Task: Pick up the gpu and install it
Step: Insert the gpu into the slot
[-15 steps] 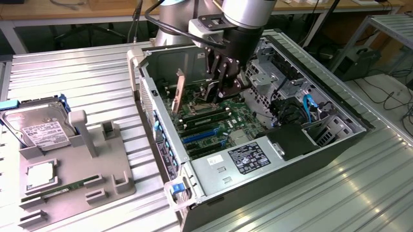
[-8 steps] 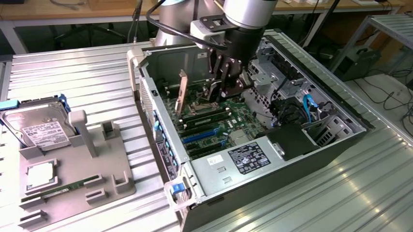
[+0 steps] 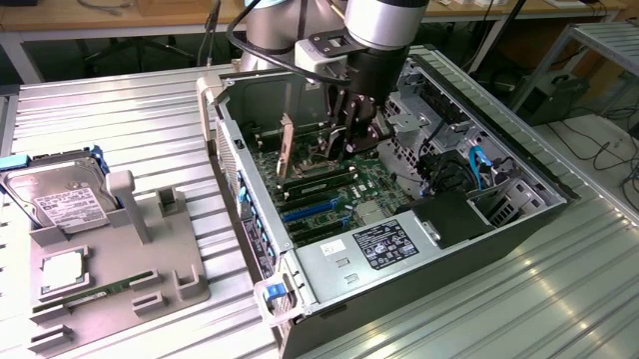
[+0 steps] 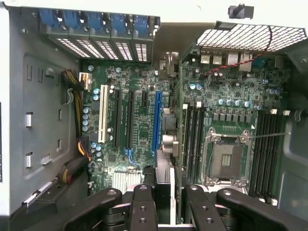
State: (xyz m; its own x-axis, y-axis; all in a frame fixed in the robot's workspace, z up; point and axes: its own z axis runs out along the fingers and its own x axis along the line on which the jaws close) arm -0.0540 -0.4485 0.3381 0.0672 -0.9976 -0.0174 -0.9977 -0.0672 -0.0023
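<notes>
One gpu (image 3: 286, 147) stands on edge inside the open computer case (image 3: 519, 217), seated upright on the motherboard (image 3: 375, 183); the gripper (image 3: 352, 134) holds it with jaws closed; memory sticks (image 3: 317, 182) and blue slots (image 3: 311, 212) lie alongside; a hard drive (image 3: 62, 196) rests well apart on the grey fixture (image 3: 120, 280).

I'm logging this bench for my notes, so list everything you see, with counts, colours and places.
computer case: one, dark grey, open, on the table
motherboard: one, green, inside the case
gpu: one, green, upright in the case in the hand
hard drive: one, silver, white label, in the holder
memory stick: one, green, in the holder
holder: one, grey, exterior view's left
table: one, ribbed metal
hand: one, black, inside the case
</notes>
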